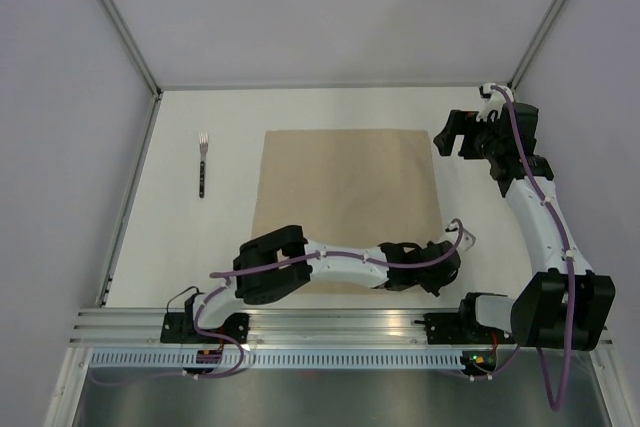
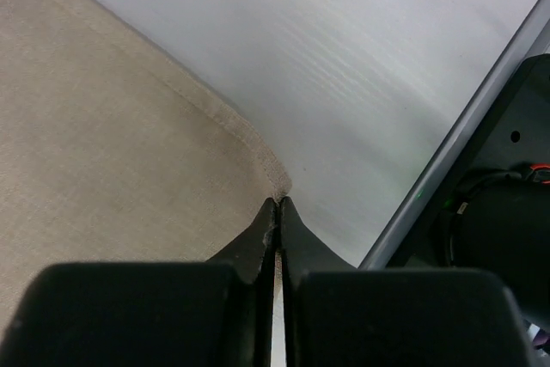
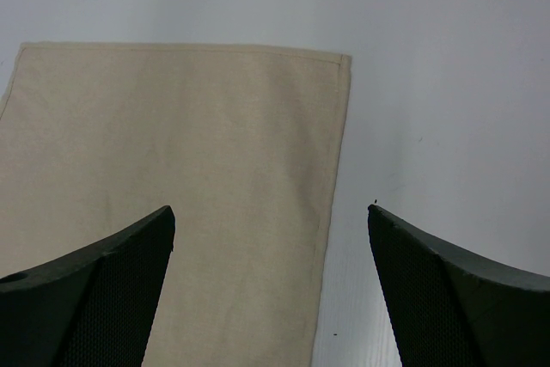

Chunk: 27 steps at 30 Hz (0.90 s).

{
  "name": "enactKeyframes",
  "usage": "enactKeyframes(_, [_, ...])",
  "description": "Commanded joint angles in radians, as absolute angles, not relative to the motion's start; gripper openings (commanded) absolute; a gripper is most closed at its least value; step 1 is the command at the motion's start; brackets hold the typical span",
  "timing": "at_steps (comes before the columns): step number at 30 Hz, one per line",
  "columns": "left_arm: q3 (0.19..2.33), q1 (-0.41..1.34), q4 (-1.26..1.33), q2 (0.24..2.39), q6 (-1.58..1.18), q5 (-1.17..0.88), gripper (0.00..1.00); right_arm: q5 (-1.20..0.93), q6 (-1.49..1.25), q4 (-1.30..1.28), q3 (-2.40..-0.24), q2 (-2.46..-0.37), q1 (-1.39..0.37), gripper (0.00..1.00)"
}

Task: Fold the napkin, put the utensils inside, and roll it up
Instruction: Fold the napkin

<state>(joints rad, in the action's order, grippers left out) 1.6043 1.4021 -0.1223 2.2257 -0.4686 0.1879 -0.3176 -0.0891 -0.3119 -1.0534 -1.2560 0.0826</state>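
The beige napkin (image 1: 345,197) lies flat in the middle of the white table. My left arm reaches rightward along the near edge, and its gripper (image 1: 447,250) sits at the napkin's near right corner. In the left wrist view the gripper (image 2: 278,201) is shut, pinching that corner of the napkin (image 2: 129,143). My right gripper (image 1: 450,139) hovers open by the napkin's far right corner. Its fingers (image 3: 129,272) are just right of the napkin's right edge, with nothing between them. A fork (image 1: 203,164) with a dark handle lies left of the napkin, apart from it.
An aluminium rail (image 1: 330,322) runs along the near table edge, with both arm bases bolted to it. The rail (image 2: 464,143) and a dark arm base (image 2: 507,229) lie close by on the near side of the left gripper. White walls enclose the table on three sides.
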Motion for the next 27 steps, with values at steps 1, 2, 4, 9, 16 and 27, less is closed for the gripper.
enactKeyframes(1, [1.571,1.365,-0.052,2.117,-0.534,0.153,0.02,-0.321,-0.091,-0.319,-1.089,-1.255,0.084,0.98])
enactKeyframes(2, [1.559,1.344,-0.046,2.082,-0.537,0.149,0.02,-0.321,-0.092,-0.318,-1.089,-1.255,0.084,0.98])
enactKeyframes(4, [1.522,1.324,-0.035,2.051,-0.546,0.129,0.02,-0.321,-0.092,-0.319,-1.089,-1.253,0.084,0.98])
enactKeyframes(9, [1.441,1.238,-0.034,1.942,-0.564,0.1,0.02,-0.319,-0.094,-0.319,-1.089,-1.246,0.084,0.98])
enactKeyframes(16, [1.296,1.045,-0.025,1.809,-0.604,0.011,0.02,-0.322,-0.091,-0.319,-1.089,-1.239,0.084,0.98])
enactKeyframes(27, [1.213,0.689,-0.074,1.713,-0.6,-0.143,0.02,-0.33,-0.089,-0.319,-1.083,-1.224,0.084,0.98])
